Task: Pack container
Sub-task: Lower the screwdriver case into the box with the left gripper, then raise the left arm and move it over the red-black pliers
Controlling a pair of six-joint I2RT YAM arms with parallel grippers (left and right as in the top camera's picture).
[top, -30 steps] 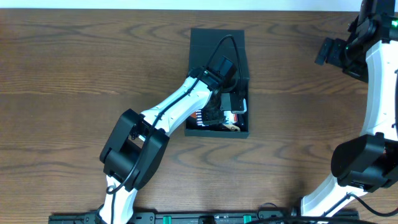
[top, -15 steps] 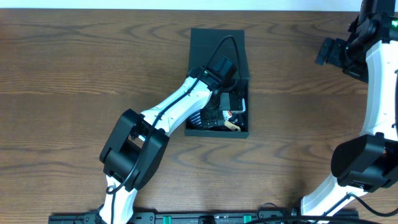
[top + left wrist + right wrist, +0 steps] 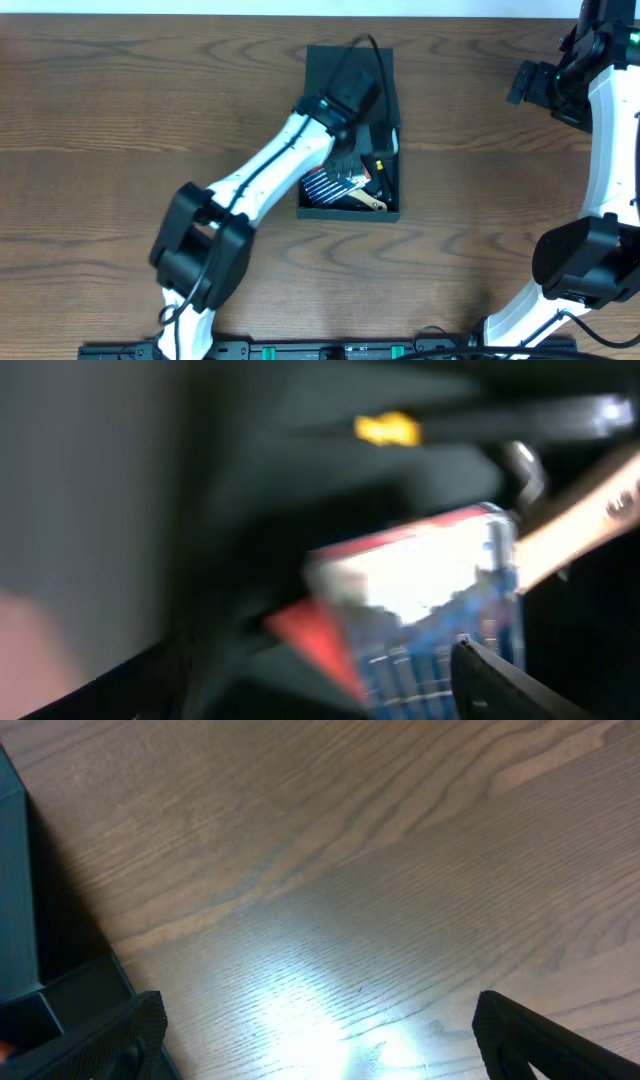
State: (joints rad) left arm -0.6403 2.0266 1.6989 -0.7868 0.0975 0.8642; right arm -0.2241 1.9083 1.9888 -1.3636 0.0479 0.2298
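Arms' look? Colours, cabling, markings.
Left arm and right arm: white link shells, black joint housings. Black cable loops over the left wrist. Small green mark near the right arm's top. Right gripper's fingers black, wedge-shaped.

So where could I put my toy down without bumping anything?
The widest bare wood is the table left of the container, out to the edge. Another bare patch lies between the container and the right arm. It is crowded inside the container, where the left arm reaches in over the blue case and a tan tool.
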